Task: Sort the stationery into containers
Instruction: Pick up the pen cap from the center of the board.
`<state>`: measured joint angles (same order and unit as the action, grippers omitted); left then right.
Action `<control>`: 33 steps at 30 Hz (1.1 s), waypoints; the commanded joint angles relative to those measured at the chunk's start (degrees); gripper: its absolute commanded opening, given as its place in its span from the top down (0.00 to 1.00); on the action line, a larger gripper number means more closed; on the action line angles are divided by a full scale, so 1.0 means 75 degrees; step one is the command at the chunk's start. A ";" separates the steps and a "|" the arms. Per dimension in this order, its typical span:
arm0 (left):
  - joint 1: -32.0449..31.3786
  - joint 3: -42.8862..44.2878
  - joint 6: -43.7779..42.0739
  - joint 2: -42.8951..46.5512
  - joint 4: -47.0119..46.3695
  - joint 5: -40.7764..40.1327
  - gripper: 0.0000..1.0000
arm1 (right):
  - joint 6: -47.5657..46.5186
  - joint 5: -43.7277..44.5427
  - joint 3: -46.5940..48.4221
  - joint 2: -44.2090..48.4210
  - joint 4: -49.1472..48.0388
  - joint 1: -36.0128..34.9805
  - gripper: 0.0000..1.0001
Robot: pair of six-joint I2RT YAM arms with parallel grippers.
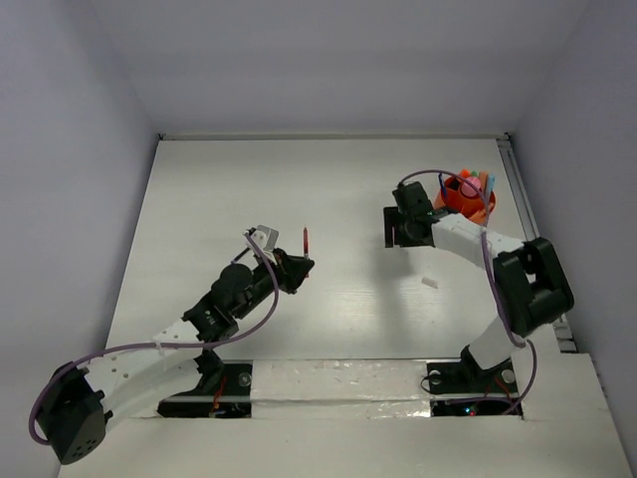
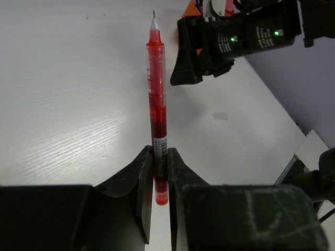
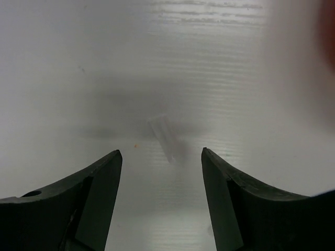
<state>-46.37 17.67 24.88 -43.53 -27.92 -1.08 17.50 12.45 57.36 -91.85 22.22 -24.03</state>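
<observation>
Left hand [image 2: 159,152] pinches red pen [image 2: 157,89]; right hand [image 3: 161,152] spread, seemingly above scrap [image 3: 165,138]

The red pen [image 2: 157,94] has its lower barrel visible between the fingers [image 2: 144,178] of the left end effector [image 2: 160,172]. From above, the orange holder [image 1: 468,206] is partly covered by the right arm [image 1: 458,235], and the stationery [image 1: 480,183] in it can be told apart by colour. In the left wrist view that holder is cut by the top edge. A pale bit [image 3: 166,137] on the surface [image 3: 78,63] is blurred, possibly clear plastic. A red smear [image 3: 327,31] at the frame edge is unreadable.
</observation>
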 commanded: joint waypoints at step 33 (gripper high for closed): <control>0.0030 -0.0001 -0.0060 -0.0430 -0.0390 0.0390 1.00 | 0.1532 -0.2455 -0.0076 0.0466 -0.1764 0.0474 1.00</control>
<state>-46.37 17.65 24.88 -46.52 -27.16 -0.01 22.81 1.26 59.20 -95.46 18.98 -20.97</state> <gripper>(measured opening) 0.083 0.223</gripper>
